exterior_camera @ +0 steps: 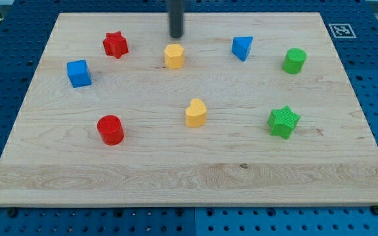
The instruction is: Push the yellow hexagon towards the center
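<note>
wooden board [195, 177] on blue pegboard fills the frame. yellow hexagon [174, 56] sits upper centre, board's middle lies below it. my tip [176, 35] is just above it, slightly apart; bare rod, no claw, holds nothing. push should go down-frame.

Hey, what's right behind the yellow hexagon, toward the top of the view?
My tip stands just behind the yellow hexagon, with bare wooden board around it. The rod covers a strip of board; nothing shows there.

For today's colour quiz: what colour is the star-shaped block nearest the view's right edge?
Green. The green star shows clearly in the camera view, below the green cylinder.
</note>
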`<state>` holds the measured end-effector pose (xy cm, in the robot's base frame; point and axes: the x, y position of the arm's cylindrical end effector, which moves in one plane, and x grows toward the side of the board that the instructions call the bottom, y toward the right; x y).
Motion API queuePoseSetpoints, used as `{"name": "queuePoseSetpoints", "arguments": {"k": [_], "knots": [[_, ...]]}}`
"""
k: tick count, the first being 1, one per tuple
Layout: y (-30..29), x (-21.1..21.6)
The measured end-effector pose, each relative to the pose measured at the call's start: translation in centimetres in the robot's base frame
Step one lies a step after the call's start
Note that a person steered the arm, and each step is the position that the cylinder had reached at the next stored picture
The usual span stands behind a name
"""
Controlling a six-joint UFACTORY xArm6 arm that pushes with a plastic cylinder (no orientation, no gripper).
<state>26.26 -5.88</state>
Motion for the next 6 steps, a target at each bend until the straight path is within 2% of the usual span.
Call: {"name": "queuePoseSetpoints", "arguments": {"k": [1, 2, 4, 5, 6], "knots": [[-1.3, 1.6], [1.2, 4.7], [10.7, 12.0], [8.6, 9.1], [3.7, 7.6]]}}
